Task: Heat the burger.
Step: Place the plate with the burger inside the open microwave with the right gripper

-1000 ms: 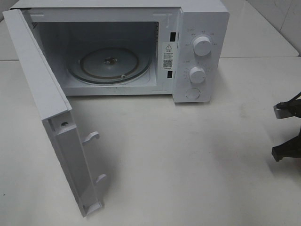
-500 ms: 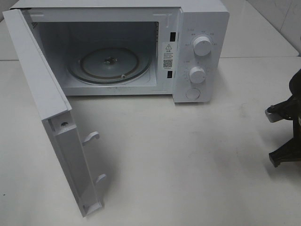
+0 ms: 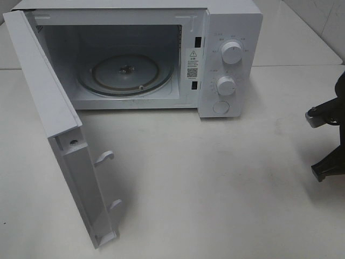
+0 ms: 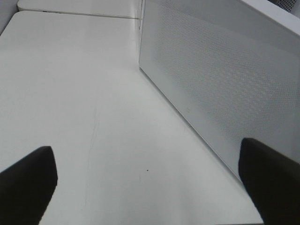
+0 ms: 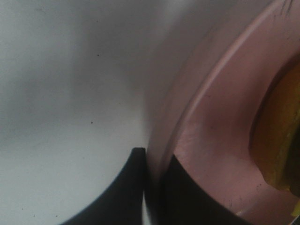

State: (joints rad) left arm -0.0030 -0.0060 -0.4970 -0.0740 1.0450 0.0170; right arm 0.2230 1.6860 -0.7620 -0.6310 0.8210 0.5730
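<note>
Only a yellow-brown and green edge of the burger [image 5: 280, 136] shows in the right wrist view, sitting on a round pink plate [image 5: 220, 112]. My right gripper [image 5: 154, 157] is shut on the plate's rim, one dark finger outside it and one inside. In the high view only part of the right arm [image 3: 328, 162] shows at the right edge; plate and burger are out of that frame. The left gripper [image 4: 146, 152] is open over bare table, with nothing between its fingers, beside the microwave door's perforated outer face [image 4: 220, 84].
A white microwave [image 3: 232, 27] stands at the back of the white table [image 3: 215, 178]. Its door [image 3: 48, 108] is swung wide open toward the front left. The glass turntable [image 3: 126, 73] inside carries nothing. Two knobs and a button sit on its right panel.
The right arm has come slightly further in from the right edge of the high view and risen a little. The microwave and its door have not moved.
</note>
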